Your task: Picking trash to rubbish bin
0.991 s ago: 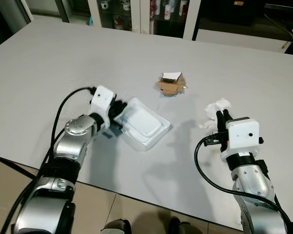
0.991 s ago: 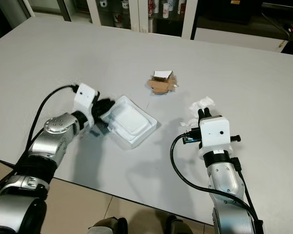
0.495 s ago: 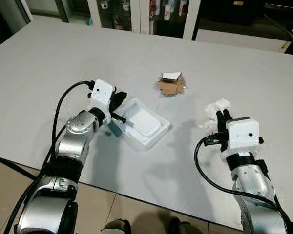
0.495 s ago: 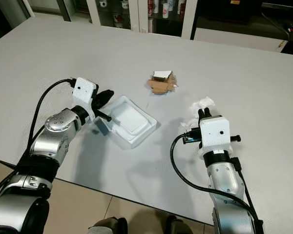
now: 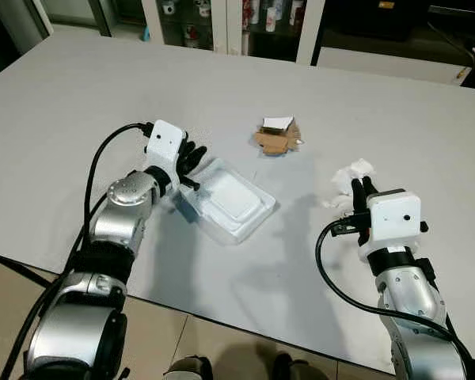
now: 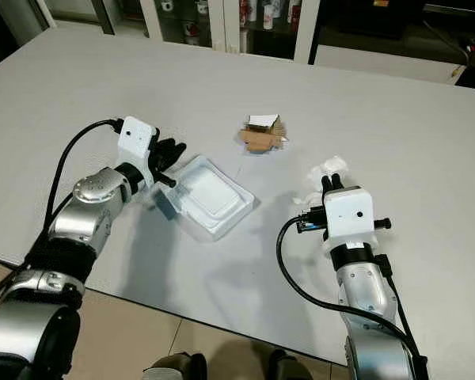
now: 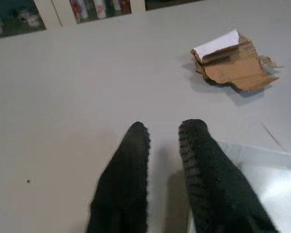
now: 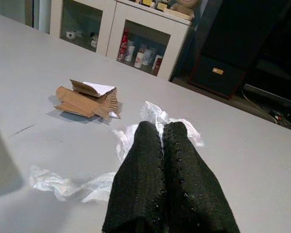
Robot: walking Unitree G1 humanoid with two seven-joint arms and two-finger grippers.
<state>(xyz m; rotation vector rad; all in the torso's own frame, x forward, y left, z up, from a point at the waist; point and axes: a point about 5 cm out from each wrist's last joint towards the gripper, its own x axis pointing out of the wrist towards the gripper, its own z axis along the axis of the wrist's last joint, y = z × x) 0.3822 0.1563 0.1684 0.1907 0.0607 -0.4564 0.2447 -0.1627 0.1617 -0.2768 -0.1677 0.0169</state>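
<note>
Nothing binned yet: white tray, torn cardboard and crumpled tissue lie mid-table; left gripper, fingers slightly parted, hovers by the tray empty, right gripper closed, empty.

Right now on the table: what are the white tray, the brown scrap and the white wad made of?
White tray: looks like foam or thin plastic, matte, moulded with rounded rim; can't tell which. Brown scrap: torn corrugated cardboard, fluted edge and ragged tears showing, with a white paper layer on top. White wad: crumpled tissue or thin plastic film, wrinkled and partly translucent, just beyond the right gripper's fingers.
</note>
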